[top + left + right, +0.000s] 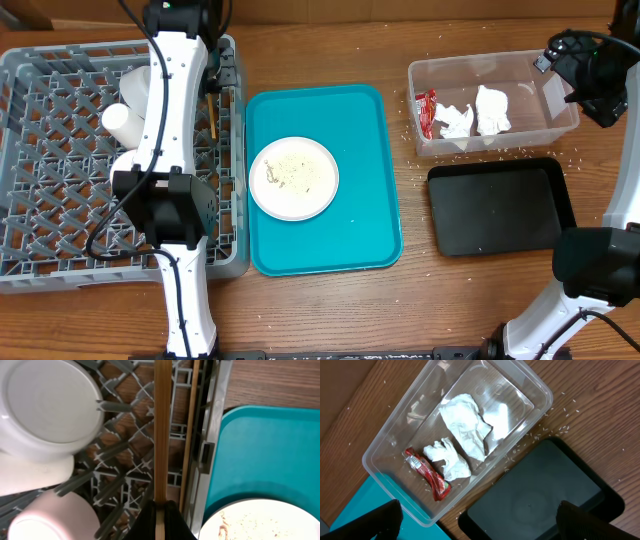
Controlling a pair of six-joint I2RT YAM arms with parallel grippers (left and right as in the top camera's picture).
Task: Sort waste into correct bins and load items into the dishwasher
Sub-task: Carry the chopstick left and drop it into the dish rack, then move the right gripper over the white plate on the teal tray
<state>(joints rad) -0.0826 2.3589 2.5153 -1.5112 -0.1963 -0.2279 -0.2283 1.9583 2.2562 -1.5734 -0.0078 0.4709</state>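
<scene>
The left gripper [160,510] is clamped on one chopstick [161,435]. The stick is gripped partway along its length and pointed lengthwise over the rack [125,455]. The grip is judged to be chosen so that the free length can be lowered among the pegs without the fingers fouling the lattice. Whether the stick touches the rack cannot be told.

A second chopstick [190,435] is laid close along the rack wall on the side of the teal tray [270,450]. The held stick is aligned parallel to it and just beside it, presumably so that the pair is stowed together. White crockery [50,405] is racked to the other side, apart from both sticks.

The plate [294,178] lies on the teal tray with grains [290,172] spread on its face. It is judged that the plate is not to be racked until these are tipped into a bin.

The right gripper [479,510] is held with its jaws wide apart and nothing between them, above the tub [395,445]. Two napkins [465,427] and the wrapper [427,472] are contained in the tub. Loose grains are scattered on the table [600,420] around it.
</scene>
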